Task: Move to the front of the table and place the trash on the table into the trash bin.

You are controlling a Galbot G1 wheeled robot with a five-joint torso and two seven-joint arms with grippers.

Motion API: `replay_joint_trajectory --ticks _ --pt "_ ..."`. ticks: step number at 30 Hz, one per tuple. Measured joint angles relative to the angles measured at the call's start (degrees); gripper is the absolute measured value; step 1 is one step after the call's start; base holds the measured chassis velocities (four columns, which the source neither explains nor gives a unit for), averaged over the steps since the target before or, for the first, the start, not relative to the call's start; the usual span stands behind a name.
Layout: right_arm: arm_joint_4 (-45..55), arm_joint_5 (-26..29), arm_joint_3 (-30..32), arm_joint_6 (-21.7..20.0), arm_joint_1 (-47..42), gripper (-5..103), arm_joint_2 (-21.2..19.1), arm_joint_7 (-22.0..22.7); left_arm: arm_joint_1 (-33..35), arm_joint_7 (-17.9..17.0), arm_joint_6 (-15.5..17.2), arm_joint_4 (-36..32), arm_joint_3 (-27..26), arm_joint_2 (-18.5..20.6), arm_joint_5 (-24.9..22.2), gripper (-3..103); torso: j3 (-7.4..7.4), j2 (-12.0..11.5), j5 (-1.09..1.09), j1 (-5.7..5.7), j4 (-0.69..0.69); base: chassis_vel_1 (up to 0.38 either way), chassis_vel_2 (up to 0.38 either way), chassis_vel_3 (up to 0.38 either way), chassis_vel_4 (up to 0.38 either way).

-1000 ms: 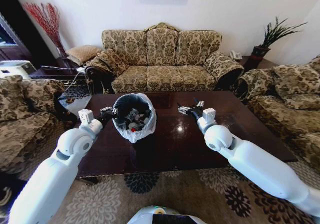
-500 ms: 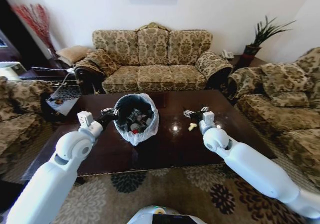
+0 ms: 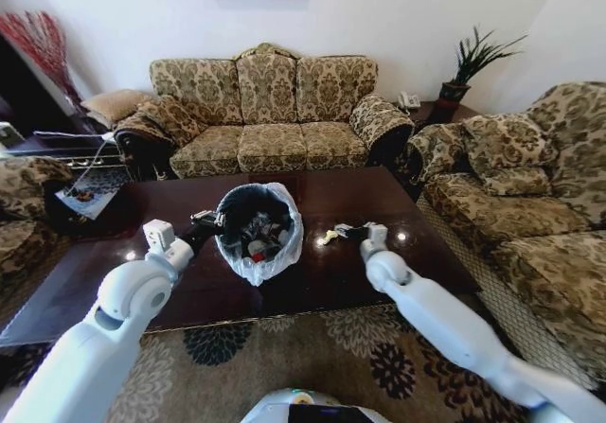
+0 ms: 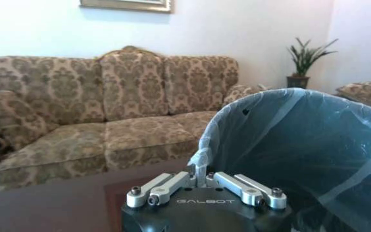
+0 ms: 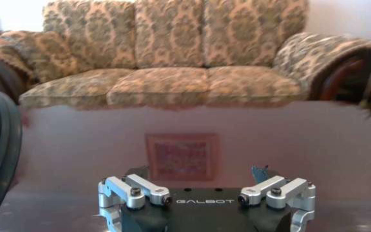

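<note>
Head view: bin mostly filled, one scrap left.
Left gripper point(image 3: 206, 220) pinches the round black white-lined trash bin's point(image 3: 284, 243) liner; right gripper point(image 3: 348, 231), spread, sits just beside a small pale crumpled scrap point(image 3: 327, 237) on the glossy dark-brown table point(image 3: 426, 253).

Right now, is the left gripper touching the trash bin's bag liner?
Touching. In the left wrist view the left gripper has its fingers closed on a fold of the liner at the trash bin rim.

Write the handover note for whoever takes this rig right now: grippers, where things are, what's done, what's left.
Left gripper: shut on the trash bin's bag edge, at the rim.
Right gripper: open, low over the table, holding nothing.
Trash bin: standing on the table, with several scraps already inside.
Left to do: one pale scrap lies on the table between the bin and the right gripper.
</note>
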Motion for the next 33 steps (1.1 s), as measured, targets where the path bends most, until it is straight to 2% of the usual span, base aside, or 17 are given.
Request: replay_joint_trajectory --ticks 3,5,9,16,21,31,33 --pt "-1.54 -0.51 -0.69 -0.93 0.43 100 2.09 2.23 1.12 0.03 -0.16 -0.25 -1.04 -0.04 0.04 1 0.0 0.0 -0.01 0.0 -0.02 0.036 0.048 -0.013 -0.008" --pt "-2.43 0.27 -0.94 -2.81 0.47 100 3.94 5.3 1.85 0.2 -0.23 -0.26 -1.74 0.02 0.06 1 0.0 0.0 0.02 0.0 -0.09 0.0 0.0 0.0 0.0" --pt "-4.83 1.13 -0.7 -4.01 0.01 100 6.23 7.58 2.17 0.8 -0.43 -0.02 -2.24 0.13 0.07 1 0.0 0.0 0.04 0.0 -0.16 0.0 0.0 0.0 0.0" --pt "-10.32 -0.71 1.08 -3.79 -0.54 100 9.22 6.19 2.37 1.38 -0.44 0.42 -1.93 -0.36 0.57 1 0.0 -0.01 0.03 0.0 -0.07 0.0 0.0 0.0 0.0" --pt "-13.85 -3.22 2.18 -3.21 -0.59 100 10.83 3.99 2.7 1.72 -0.61 0.56 -1.76 -0.3 0.75 1 0.0 -0.01 0.05 0.0 -0.12 0.0 0.0 0.0 0.0" --pt "-18.99 -5.35 3.1 -2.06 0.66 101 14.25 1.34 3.17 1.65 -1.68 0.54 -2.23 -0.05 1.06 1 0.0 -0.01 0.04 0.0 -0.09 0.0 0.0 0.0 0.0" --pt "-19.99 -5.41 3.1 -1.67 1.09 94 14.76 1.14 3.4 1.57 -2.0 0.3 -2.56 -0.1 1.07 1 0.0 -0.01 0.04 0.0 -0.09 0.0 0.0 0.0 0.0"
